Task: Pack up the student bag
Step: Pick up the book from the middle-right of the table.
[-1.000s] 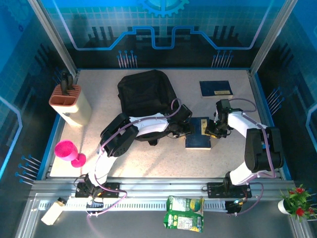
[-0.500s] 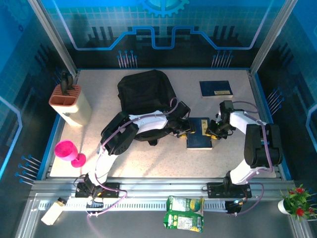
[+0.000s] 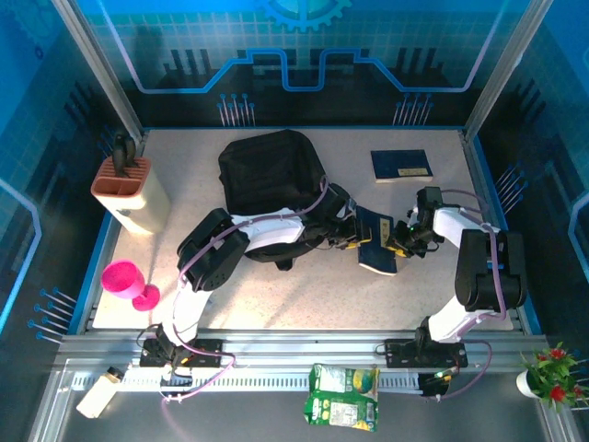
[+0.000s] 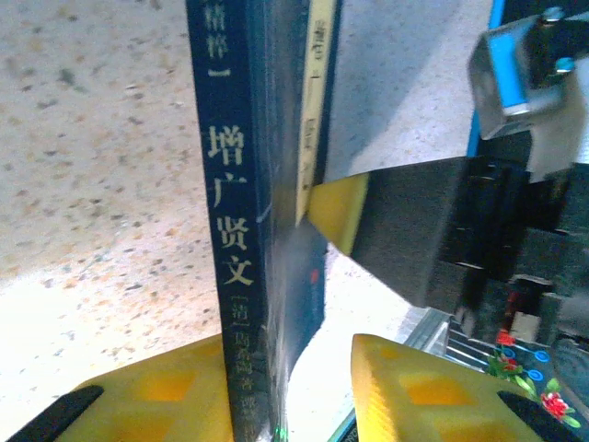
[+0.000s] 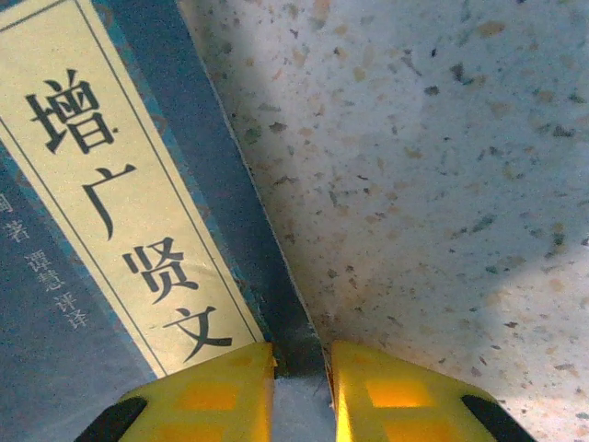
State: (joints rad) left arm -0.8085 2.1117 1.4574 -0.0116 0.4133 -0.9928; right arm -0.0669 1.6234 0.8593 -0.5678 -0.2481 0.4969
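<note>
Student bag [image 3: 270, 170] front hidden by left arm [image 3: 276, 230], opening unclear

"增广贤文" on blue book [image 4: 241, 267] spine, and on its cover label

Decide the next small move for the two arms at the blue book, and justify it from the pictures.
Probably close the left tool on the blue book, then carry it toward the student bag. The left tool is still closing around its spine and the right tool is part open at its other edge, it sits tilted between them, and the bag lies just beyond the left arm.
</note>
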